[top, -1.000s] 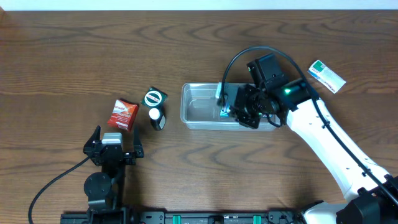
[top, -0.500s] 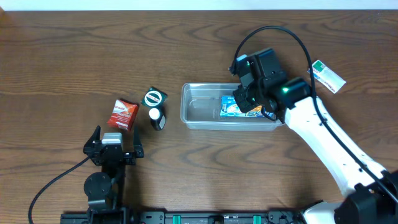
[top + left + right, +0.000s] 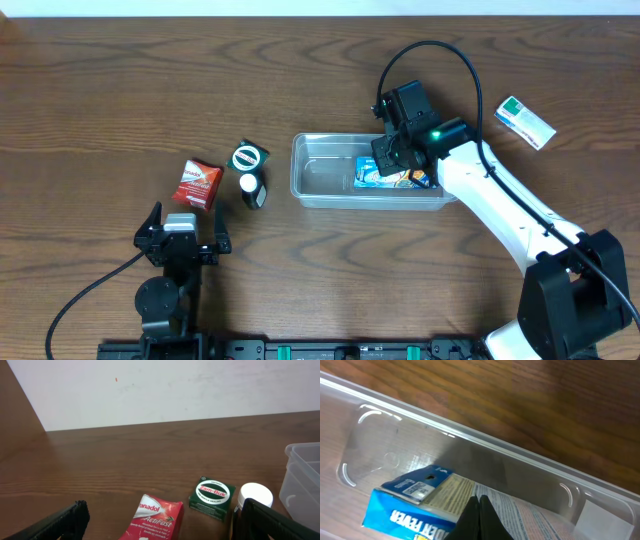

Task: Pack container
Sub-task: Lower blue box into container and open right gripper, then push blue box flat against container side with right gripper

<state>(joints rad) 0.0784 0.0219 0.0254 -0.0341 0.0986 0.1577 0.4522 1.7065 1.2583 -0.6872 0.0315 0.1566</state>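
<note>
My right gripper [image 3: 480, 512], fingers pressed together, hangs over the clear, shallow, round-cornered container [image 3: 470, 446] holding a blue packet [image 3: 395, 510]; my left gripper [image 3: 185, 230] gapes.

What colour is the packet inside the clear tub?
The packet is mainly blue with white lettering, clearest in the right wrist view.

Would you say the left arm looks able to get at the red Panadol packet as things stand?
Probably yes: the red Panadol packet lies just ahead of the open left gripper, with bare table between them.
</note>
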